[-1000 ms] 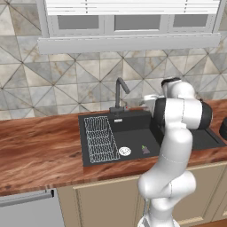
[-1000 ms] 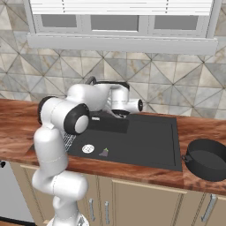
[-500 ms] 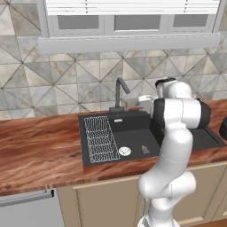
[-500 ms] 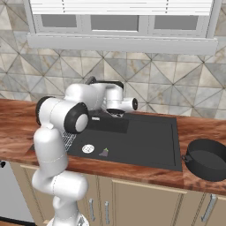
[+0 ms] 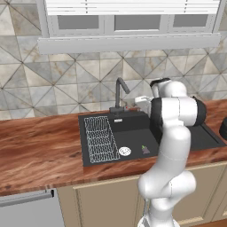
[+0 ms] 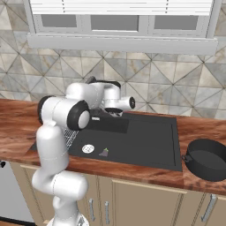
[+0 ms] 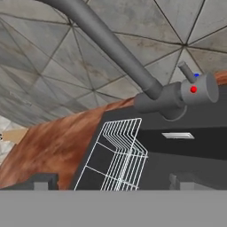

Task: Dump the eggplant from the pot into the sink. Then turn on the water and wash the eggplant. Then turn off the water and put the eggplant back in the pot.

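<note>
The robot's white arm reached across the black sink [image 5: 133,128] toward the dark grey faucet [image 5: 119,94] at the back of the basin. In the right base view the end effector [image 6: 115,111] hung just in front of the faucet's base, above the rear edge of the sink [image 6: 150,137]. Its fingers stood spread wide and held nothing. In the hand view, the finger tips [image 7: 44,181] rose at the bottom with the faucet [image 7: 146,84] close ahead, its small lever and a red dot on the valve body plain to see, and the white wire rack [image 7: 117,155] lay below.

The eggplant [image 5: 144,150] lay on the basin floor, just beside the white round drain [image 5: 124,151] and apart from the wire rack [image 5: 99,138]. From the right it showed as a small purple lump [image 6: 104,152] next to the drain [image 6: 88,148]. The black pot [image 6: 207,159] stood upright on the wooden worktop [image 6: 203,130] to the right of the sink, well apart from the eggplant.
</note>
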